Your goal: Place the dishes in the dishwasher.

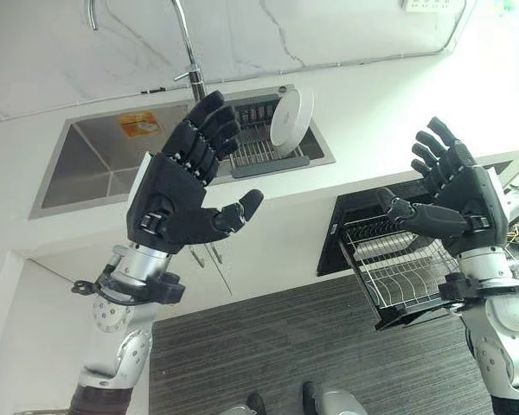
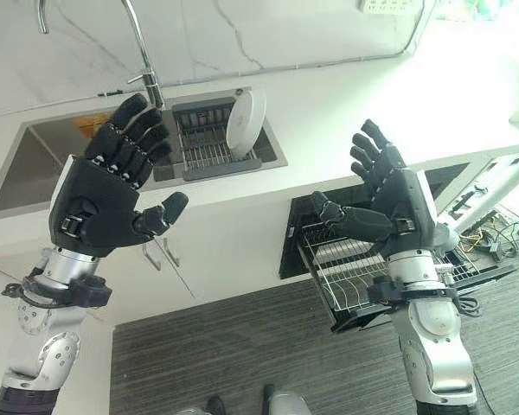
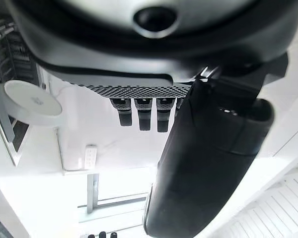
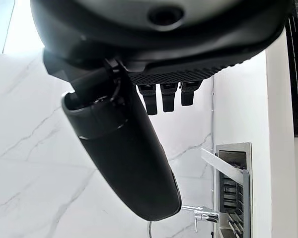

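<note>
Counter (image 1: 389, 104) of white stone runs across the upper half of the head views, with a marbled wall (image 1: 242, 35) above it at the top of the frame. Set into the counter at upper left is a steel sink (image 1: 95, 164), and a curved tap (image 1: 189, 52) rises behind its middle. In the right part of the sink sits a dark wire drying rack (image 1: 259, 147), and a single white plate (image 1: 291, 118) stands nearly upright in it, leaning toward the right; this is the dish in view, and neither hand touches it.

Below the counter edge at right centre, the dishwasher (image 1: 363, 216) is open, its wire basket (image 1: 402, 277) pulled out over the dark striped floor (image 1: 311, 346). The basket's rods look bare where they can be seen. White cabinet fronts with slim handles (image 1: 216, 259) fill the space under the sink.

Left hand (image 1: 177, 194) is raised in the centre left of the frame, palm turned inward, fingers straight and spread, thumb out to the right, holding nothing; its fingertips overlap the left edge of the drying rack in the picture. Right hand (image 1: 454, 194) is raised at the right of the frame in front of the dishwasher opening, likewise released with fingers extended, covering part of the basket's back. In the left wrist view the plate (image 3: 32, 101) shows well apart from the fingers (image 3: 144, 116).
</note>
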Controlling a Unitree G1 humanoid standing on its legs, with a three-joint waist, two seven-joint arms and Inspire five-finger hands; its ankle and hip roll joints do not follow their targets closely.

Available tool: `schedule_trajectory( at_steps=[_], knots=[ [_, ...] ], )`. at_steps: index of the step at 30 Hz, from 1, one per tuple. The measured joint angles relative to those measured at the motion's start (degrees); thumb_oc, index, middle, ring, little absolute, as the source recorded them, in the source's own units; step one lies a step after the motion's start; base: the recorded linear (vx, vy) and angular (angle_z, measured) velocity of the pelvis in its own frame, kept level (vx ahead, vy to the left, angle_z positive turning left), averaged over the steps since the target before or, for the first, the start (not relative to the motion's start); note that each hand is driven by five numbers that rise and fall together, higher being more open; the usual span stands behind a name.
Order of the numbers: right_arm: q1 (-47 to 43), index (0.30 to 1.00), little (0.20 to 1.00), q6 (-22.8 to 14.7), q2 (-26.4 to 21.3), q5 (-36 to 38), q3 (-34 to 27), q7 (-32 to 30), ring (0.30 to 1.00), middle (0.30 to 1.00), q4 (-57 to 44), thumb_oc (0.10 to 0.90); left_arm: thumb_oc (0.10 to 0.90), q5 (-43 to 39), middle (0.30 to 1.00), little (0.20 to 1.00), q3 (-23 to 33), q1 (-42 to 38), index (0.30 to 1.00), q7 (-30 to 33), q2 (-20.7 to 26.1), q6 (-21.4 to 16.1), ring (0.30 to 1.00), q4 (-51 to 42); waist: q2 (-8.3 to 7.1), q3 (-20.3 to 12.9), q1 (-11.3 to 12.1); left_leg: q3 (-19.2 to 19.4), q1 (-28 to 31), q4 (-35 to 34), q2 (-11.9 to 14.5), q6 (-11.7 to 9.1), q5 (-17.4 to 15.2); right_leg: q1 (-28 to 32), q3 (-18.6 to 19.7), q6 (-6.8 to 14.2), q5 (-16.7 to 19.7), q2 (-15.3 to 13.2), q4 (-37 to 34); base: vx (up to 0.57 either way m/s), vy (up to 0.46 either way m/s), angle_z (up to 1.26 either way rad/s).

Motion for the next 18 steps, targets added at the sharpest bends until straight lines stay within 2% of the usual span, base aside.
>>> schedule_trajectory(
  at_steps=[2, 3, 4, 5, 6, 7, 8, 9, 11, 12, 14, 15, 17, 18],
  knots=[
    [0.64, 0.900, 0.900, 0.07, 0.07, 0.70, -0.40, 0.11, 0.900, 0.900, 0.15, 0.800, 0.800, -0.04, 0.900, 0.900, 0.01, 0.46, 0.900, -1.43, -1.93, -0.01, 0.900, -0.02, -0.38, 0.23, 0.36, -0.22, -2.59, 5.70, 0.11, -0.54, 0.09, -0.59, 0.76, -0.71, -0.89, -0.64, 1.72, 0.08, 0.055, 0.04],
    [0.78, 0.900, 0.900, 0.24, 0.24, 1.18, -0.04, 0.21, 0.900, 0.900, 0.31, 0.800, 0.800, -0.05, 0.900, 0.900, -0.04, 1.38, 0.900, -1.80, -3.42, -0.05, 0.900, -0.03, -0.18, 0.19, 0.55, -0.20, -4.71, 8.52, 0.88, -1.58, -1.21, -0.27, 0.86, -0.98, -0.76, -0.56, 1.69, 0.09, 0.105, 0.05],
    [0.67, 0.900, 0.900, 0.23, 0.80, 1.17, 0.05, 0.22, 0.900, 0.900, 0.49, 0.800, 0.800, -0.05, 0.900, 0.900, -0.24, 1.55, 0.900, -2.08, -3.83, -0.05, 0.900, -0.04, 0.17, 0.30, 0.47, -0.12, -6.52, 10.28, 1.78, -2.44, -2.55, -0.29, 0.71, -0.79, -1.03, -0.22, 1.57, 0.12, 0.135, 0.02],
    [0.61, 0.900, 0.900, 0.23, 1.07, 1.17, 0.29, 0.34, 0.900, 0.900, 1.04, 0.800, 0.800, -0.05, 0.900, 0.900, -0.43, 1.89, 0.900, -2.42, -3.91, -0.06, 0.900, -0.04, 0.89, 0.13, 0.60, -0.10, -8.41, 10.01, 2.76, -2.39, -2.91, -0.31, 0.55, -0.97, -0.90, 0.29, 1.22, 0.14, 0.143, -0.02],
    [0.54, 0.900, 0.900, 0.23, 1.11, 1.16, 0.36, 0.45, 0.900, 0.900, 2.16, 0.800, 0.800, -0.07, 0.900, 0.900, -0.49, 1.90, 0.900, -3.11, -3.95, -0.19, 0.900, 0.01, 0.93, 0.55, 0.75, -1.28, -11.40, 10.55, 3.81, -2.97, -2.78, -0.08, 0.79, -1.55, -1.30, 0.95, 1.03, 0.18, 0.203, -0.12],
    [0.56, 0.900, 0.900, 0.26, 1.39, 1.16, 0.30, 0.15, 0.900, 0.900, 2.67, 0.800, 0.800, -0.07, 0.900, 0.900, -0.53, 1.88, 0.900, -3.41, -3.95, -0.90, 0.900, 0.03, 1.61, 0.69, 1.07, -2.65, -14.32, 11.12, 3.85, -3.55, -2.21, 0.09, 1.06, -2.01, -1.51, 1.06, 1.08, 0.16, 0.212, -0.39],
    [0.75, 0.900, 0.900, 0.51, 0.83, 1.14, 0.37, 0.20, 0.900, 0.900, 2.68, 0.800, 0.800, -0.09, 0.900, 0.900, -0.48, 1.75, 0.900, -3.37, -3.97, -1.49, 0.900, 0.06, 1.99, 1.01, 2.31, -4.78, -16.65, 9.50, 3.67, -2.88, -1.60, 0.64, 2.41, -1.77, -1.69, 1.38, 1.11, 0.22, 0.315, -0.44],
    [0.76, 0.900, 0.900, 0.70, 0.82, 1.14, 0.56, 0.21, 0.900, 0.900, 2.68, 0.800, 0.800, -0.09, 0.900, 0.900, -0.49, 1.68, 0.900, -3.36, -4.00, -1.90, 0.900, 0.06, 2.08, 1.06, 2.27, -5.47, -17.05, 8.95, 3.49, -2.83, -1.26, 1.58, 2.61, -1.43, -2.20, 1.37, 1.12, 0.16, 0.242, -0.49],
    [1.96, 0.900, 0.900, 0.78, 0.09, 1.19, 0.19, 0.55, 0.900, 0.900, 1.41, 0.800, 0.800, -0.13, 0.900, 0.900, -0.24, 1.81, 0.900, -3.31, -3.96, -2.90, 0.900, -0.87, 3.21, 0.60, 2.32, -4.23, -14.94, 8.88, 3.73, -1.67, -1.21, 3.44, 3.34, 0.13, -3.63, 0.93, 1.51, 0.16, 0.208, -0.33],
    [2.83, 0.900, 0.900, 0.67, -0.38, 1.21, -0.39, 0.87, 0.900, 0.900, -0.05, 0.800, 0.800, -0.22, 0.900, 0.900, 0.36, 1.99, 0.900, -3.40, -3.96, -4.07, 0.900, -1.71, 3.19, 0.52, 2.11, -3.36, -13.65, 7.13, 3.28, -1.00, 0.52, 3.32, 3.72, 1.25, -5.11, 0.25, 2.83, 0.18, 0.206, -0.28],
    [4.89, 0.900, 0.900, 1.11, -0.22, 1.17, -1.07, 2.00, 0.900, 0.900, -3.07, 0.800, 0.800, -2.27, 0.900, 0.900, 1.54, 1.89, 0.900, -4.01, -3.71, -4.66, 0.900, -2.72, 1.54, 0.16, 1.78, -1.53, -11.67, 3.73, -0.07, -1.09, 0.86, 4.08, 4.67, 3.04, -5.77, -2.69, 2.00, 0.13, 0.148, -0.08],
    [4.97, 0.900, 0.900, 1.23, -0.21, 1.17, -1.18, 2.46, 0.900, 0.900, -3.75, 0.800, 0.800, -2.57, 0.900, 0.900, 1.88, 1.40, 0.900, -4.05, -3.73, -4.63, 0.900, -2.73, 1.62, 0.17, 1.51, -1.12, -11.24, 3.18, -0.78, -0.07, 1.65, 5.15, 4.45, 4.24, -4.97, -3.46, 0.43, 0.10, 0.114, 0.09],
    [4.85, 0.900, 0.900, 2.62, -0.35, 1.12, -0.71, 3.26, 0.900, 0.900, -4.10, 0.800, 0.800, -2.57, 0.900, 0.900, 1.91, 0.25, 0.900, -4.07, -3.72, -4.59, 0.900, -2.71, 1.56, 0.16, 1.94, -1.41, -10.19, 3.52, -2.03, 3.78, 4.26, 7.59, 4.07, 5.88, -5.43, -4.47, -0.61, 0.09, 0.109, 0.18],
    [4.80, 0.900, 0.900, 2.98, -0.40, 1.14, -0.05, 3.50, 0.900, 0.900, -4.09, 0.800, 0.800, -2.56, 0.900, 0.900, 1.91, -0.27, 0.900, -4.10, -3.68, -4.60, 0.900, -2.71, 0.52, -0.10, 1.93, -1.67, -9.94, 3.55, -3.24, 4.12, 3.87, 8.08, 3.06, 6.45, -5.82, -5.70, -1.04, 0.11, 0.131, 0.23]
  ],
)
